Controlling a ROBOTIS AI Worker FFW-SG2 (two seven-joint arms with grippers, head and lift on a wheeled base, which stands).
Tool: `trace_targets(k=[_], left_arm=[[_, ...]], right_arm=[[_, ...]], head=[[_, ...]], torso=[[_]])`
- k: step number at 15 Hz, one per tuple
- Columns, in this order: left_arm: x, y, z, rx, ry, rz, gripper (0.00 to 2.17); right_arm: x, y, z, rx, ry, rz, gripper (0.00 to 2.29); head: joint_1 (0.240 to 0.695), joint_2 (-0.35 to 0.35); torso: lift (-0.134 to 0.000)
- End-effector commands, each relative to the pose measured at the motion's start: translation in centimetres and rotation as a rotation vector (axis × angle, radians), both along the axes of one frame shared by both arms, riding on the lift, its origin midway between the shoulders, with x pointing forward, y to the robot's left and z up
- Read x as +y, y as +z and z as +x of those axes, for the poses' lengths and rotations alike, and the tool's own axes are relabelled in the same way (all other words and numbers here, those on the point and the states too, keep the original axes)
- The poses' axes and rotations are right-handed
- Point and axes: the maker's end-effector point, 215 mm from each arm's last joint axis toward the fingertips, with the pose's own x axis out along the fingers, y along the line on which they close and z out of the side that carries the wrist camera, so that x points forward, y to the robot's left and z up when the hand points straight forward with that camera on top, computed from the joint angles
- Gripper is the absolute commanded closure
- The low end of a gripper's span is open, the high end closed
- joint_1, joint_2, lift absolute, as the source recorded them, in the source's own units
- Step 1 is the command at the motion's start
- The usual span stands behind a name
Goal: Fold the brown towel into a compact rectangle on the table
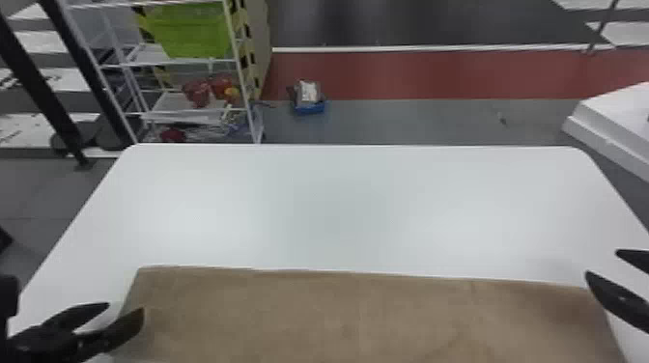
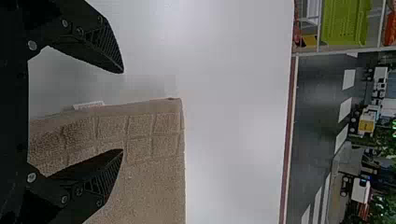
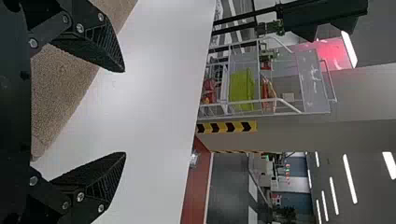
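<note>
The brown towel (image 1: 347, 314) lies spread wide across the near part of the white table, its far edge nearly straight. At its left side my left gripper (image 1: 126, 309) stands open over the towel's border. In the left wrist view the left gripper (image 2: 123, 111) has the towel's corner region (image 2: 154, 140) between and beyond its parted fingers, with a small white tag on the edge. My right gripper (image 1: 601, 263) is open by the towel's far right corner. The right wrist view shows the right gripper (image 3: 125, 112) with nothing held, the towel (image 3: 60, 88) partly behind its fingers.
The white table (image 1: 338, 202) extends beyond the towel to its far edge. Past it on the floor stand a wire shelf (image 1: 178, 62) with a green basket (image 1: 190, 29) at the left and a small blue box (image 1: 309, 107). A white object (image 1: 623, 120) stands beyond the right side.
</note>
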Motion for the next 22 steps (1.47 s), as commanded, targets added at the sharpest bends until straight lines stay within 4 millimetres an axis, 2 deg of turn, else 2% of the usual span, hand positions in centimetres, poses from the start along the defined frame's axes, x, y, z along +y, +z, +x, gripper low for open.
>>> trace_targets(k=[1,5,6,8,10,12,13,14,19,21,22], left_arm=[[0.4,-0.5,-0.3,0.022,0.001,0.0,0.41],[0.5,-0.5,-0.3,0.031,-0.001,-0.004,0.42],[0.5,-0.6,-0.2,0.031,0.0,-0.006,0.55],[0.5,-0.5,0.0,0.028,-0.002,-0.009,0.61],[0.5,-0.8,-0.3,0.041,0.005,-0.014,0.94],[0.6,-0.8,-0.3,0.045,0.007,-0.012,1.02],[0.6,-0.6,-0.3,0.042,0.009,-0.014,1.27],[0.6,-0.5,-0.4,0.04,0.008,-0.014,1.35],[0.9,3.1,-0.9,-0.001,0.047,-0.082,1.35],[0.1,4.6,-1.7,0.01,0.073,-0.164,1.35],[-1.1,5.4,-2.0,0.012,0.065,-0.21,1.35]], right_arm=[[0.1,0.1,0.1,-0.003,0.001,-0.001,0.29],[0.0,0.0,0.1,-0.001,0.001,-0.001,0.29],[0.1,0.1,0.1,-0.003,0.001,-0.001,0.29],[0.1,0.1,0.1,-0.003,0.001,-0.001,0.29],[0.1,0.1,0.1,-0.003,0.001,-0.001,0.29],[-0.1,0.1,0.1,-0.003,-0.001,-0.002,0.29],[-0.2,0.2,0.1,-0.004,-0.003,-0.001,0.29],[-0.2,0.2,0.1,-0.004,-0.004,-0.002,0.29],[-0.3,0.3,0.1,-0.01,-0.006,0.003,0.29],[-0.4,0.4,0.1,-0.01,-0.006,0.006,0.29],[-0.4,0.4,0.1,-0.014,-0.007,0.004,0.29]], head=[[0.695,0.065],[0.695,0.074],[0.695,0.074],[0.695,0.074],[0.695,0.074],[0.695,0.074],[0.695,0.075],[0.695,0.074],[0.695,0.074],[0.695,0.075],[0.695,0.073]], torso=[[-0.123],[-0.123],[-0.123],[-0.123],[-0.123],[-0.123],[-0.123],[-0.123],[-0.123],[-0.123],[-0.123]])
